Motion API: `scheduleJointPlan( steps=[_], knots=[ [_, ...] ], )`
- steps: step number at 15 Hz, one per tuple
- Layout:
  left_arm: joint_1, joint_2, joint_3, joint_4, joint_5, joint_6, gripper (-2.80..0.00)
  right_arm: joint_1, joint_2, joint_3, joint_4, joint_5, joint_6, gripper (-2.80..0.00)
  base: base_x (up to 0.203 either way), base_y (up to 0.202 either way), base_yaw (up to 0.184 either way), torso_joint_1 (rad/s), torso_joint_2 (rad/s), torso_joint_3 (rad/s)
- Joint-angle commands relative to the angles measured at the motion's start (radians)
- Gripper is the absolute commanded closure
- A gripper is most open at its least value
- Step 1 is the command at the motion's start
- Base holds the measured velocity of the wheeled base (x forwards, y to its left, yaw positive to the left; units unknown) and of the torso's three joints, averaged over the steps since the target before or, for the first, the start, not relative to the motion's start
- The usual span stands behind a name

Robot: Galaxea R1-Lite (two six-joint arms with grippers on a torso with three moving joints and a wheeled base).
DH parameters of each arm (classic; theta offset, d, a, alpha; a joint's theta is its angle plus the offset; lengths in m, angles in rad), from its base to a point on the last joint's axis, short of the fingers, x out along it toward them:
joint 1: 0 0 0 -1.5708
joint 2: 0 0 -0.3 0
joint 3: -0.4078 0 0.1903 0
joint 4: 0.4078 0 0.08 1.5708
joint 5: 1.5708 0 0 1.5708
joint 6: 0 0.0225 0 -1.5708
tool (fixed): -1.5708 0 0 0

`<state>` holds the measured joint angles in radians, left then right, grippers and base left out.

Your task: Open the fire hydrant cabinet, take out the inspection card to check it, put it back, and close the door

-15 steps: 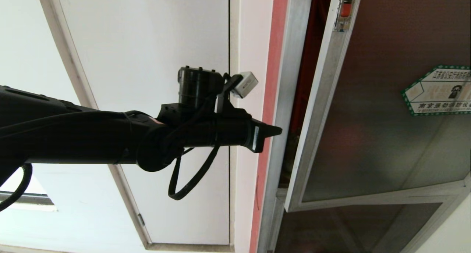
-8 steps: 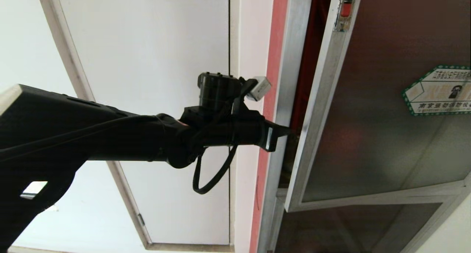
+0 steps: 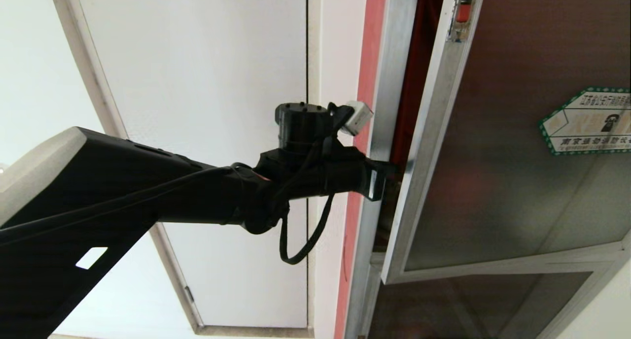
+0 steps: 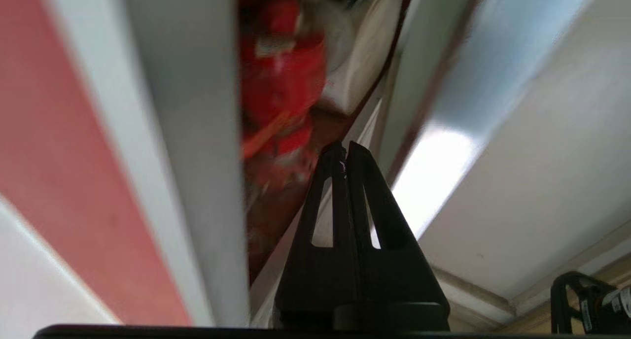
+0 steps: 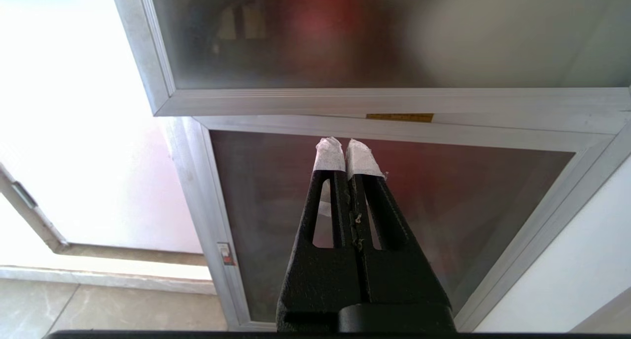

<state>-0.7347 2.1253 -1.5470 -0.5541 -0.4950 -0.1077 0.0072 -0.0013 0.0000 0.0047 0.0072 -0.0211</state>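
The fire hydrant cabinet has a brushed-aluminium frame. Its dark glass door stands ajar and carries a green-edged sticker and a small red latch. My left gripper is shut and empty, its tip in the gap between the frame and the door's edge. In the left wrist view the left gripper points into that gap, with the red valve and white hose blurred beyond. The inspection card is hidden. My right gripper is shut and parked lower down.
A white door with a beige frame fills the left. A red strip runs down the wall beside the cabinet. Below the door sits a smaller dark glass panel. Floor tiles show in the right wrist view.
My left arm has reached to the right, and the shut gripper's tip has gone from in front of the red strip into the gap at the door's edge. The door has not moved.
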Motion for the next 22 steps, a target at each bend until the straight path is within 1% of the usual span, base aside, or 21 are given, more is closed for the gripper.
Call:
scheduleJointPlan(
  steps=[1, 5, 9, 16, 17, 22],
  knots=[
    [-0.016, -0.001, 0.004, -0.038, -0.002, -0.003, 0.00, 0.000, 0.000, -0.002, 0.000, 0.000, 0.000, 0.00, 0.000, 0.000, 0.000, 0.000, 0.00, 0.000],
    [-0.049, -0.016, 0.013, -0.040, 0.013, -0.003, 0.00, 0.000, 0.000, 0.000, 0.000, 0.000, 0.000, 0.00, 0.000, 0.000, 0.000, 0.000, 0.00, 0.000],
    [-0.086, -0.048, 0.046, -0.040, 0.016, -0.004, 0.00, 0.000, 0.000, 0.000, 0.000, 0.000, 0.000, 0.00, 0.000, 0.000, 0.000, 0.000, 0.00, 0.000],
    [-0.156, -0.157, 0.182, -0.041, 0.011, -0.003, 0.00, 0.000, 0.000, 0.000, 0.000, -0.001, 0.000, 0.00, 0.000, 0.000, 0.000, 0.000, 0.00, 0.000],
    [-0.177, -0.175, 0.205, -0.041, 0.010, -0.003, 0.00, 0.000, 0.000, 0.000, 0.000, -0.001, 0.000, 0.00, 0.000, 0.000, 0.000, 0.000, 0.00, 0.000],
    [-0.268, -0.204, 0.247, -0.041, 0.012, 0.002, 0.00, 0.000, 0.000, 0.000, 0.000, 0.000, 0.000, 0.00, 0.000, 0.000, 0.000, 0.000, 0.00, 0.000]
  ],
)
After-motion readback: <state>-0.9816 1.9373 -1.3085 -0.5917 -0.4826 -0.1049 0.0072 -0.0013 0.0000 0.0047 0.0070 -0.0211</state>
